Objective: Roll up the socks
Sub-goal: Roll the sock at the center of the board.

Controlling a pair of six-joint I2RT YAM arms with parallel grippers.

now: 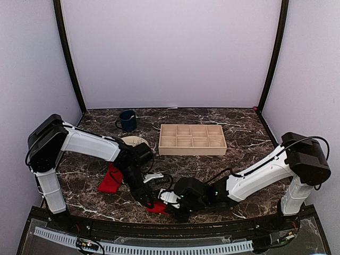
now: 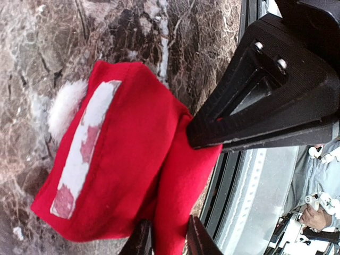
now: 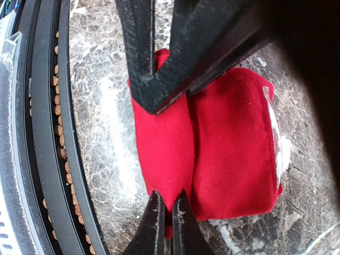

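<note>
Overhead, second sock [image 1: 110, 179] lying apart at left, close up, left jaws part open around and right jaws pinching folded red sock [image 3: 228, 149].

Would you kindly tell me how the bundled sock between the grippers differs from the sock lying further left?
The bundled sock is folded compactly; the left sock lies loosely spread. The left gripper is part open around the bundled sock and the right gripper pinches it; nothing grips the left sock. Both are bright red.

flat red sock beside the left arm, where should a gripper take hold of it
Probably the near end of the flat sock, from straight above: it lies limp on the table, so a top-down pinch suits, and its far end is crowded by the left arm.
</note>
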